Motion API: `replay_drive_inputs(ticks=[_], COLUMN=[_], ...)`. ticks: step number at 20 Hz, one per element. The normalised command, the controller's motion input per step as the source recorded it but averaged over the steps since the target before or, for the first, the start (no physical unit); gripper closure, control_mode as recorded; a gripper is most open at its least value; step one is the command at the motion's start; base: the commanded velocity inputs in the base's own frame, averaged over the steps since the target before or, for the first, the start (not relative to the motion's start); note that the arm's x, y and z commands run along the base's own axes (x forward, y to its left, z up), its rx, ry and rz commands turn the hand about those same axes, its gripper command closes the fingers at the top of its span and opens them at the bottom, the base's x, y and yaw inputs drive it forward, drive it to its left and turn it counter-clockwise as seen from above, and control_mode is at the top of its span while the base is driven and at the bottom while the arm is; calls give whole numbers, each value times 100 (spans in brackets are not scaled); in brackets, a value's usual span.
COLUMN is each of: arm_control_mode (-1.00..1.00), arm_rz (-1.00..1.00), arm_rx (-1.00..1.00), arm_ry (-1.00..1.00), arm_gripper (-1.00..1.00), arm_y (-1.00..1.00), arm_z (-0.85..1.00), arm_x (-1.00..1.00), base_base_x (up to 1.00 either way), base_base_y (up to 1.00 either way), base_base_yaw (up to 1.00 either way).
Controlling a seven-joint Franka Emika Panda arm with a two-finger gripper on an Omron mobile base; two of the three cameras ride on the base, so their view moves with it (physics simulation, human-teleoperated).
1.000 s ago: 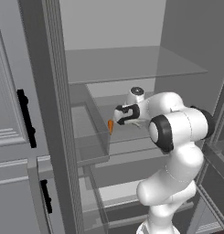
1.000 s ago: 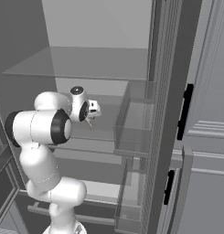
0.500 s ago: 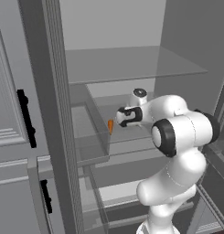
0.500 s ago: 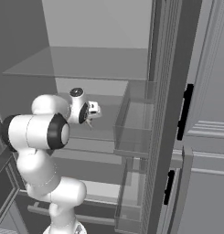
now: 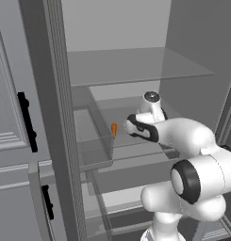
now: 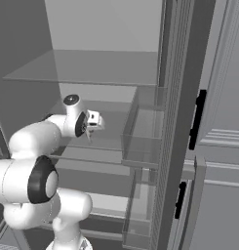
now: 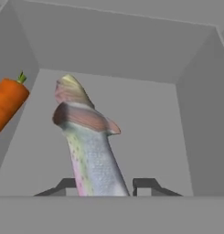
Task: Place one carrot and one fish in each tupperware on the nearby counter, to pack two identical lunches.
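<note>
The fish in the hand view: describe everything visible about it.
The fish is slim, with a silvery-grey scaled flank, a pinkish stripe with yellow-green speckling along one side, and reddish-pink flesh tones near its far end, where a pale fin or tail part sticks up. It runs lengthwise away from the camera, rising between the two dark fingertips of the gripper, whose jaws sit close against its sides. An orange carrot lies apart to its left, inside the grey-walled compartment.
</note>
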Motion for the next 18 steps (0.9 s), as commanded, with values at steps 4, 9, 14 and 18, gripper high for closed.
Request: replay_drive_inputs(ticks=[4, 9, 14, 18], arm_control_mode=[-100, -100, -100, -100], arm_rz=[0, -1, -5, -4], arm_rx=[8, 1, 0, 0], arm_ry=[0, 0, 3, 6], arm_gripper=[100, 100, 100, 100], arm_y=[-5, 0, 0, 0], arm_z=[53, 32, 59, 63], arm_x=[-84, -96, -70, -69], base_base_x=[0, 0, 0, 0], base_base_y=[0, 0, 0, 0], base_base_yaw=[0, 0, 0, 0])
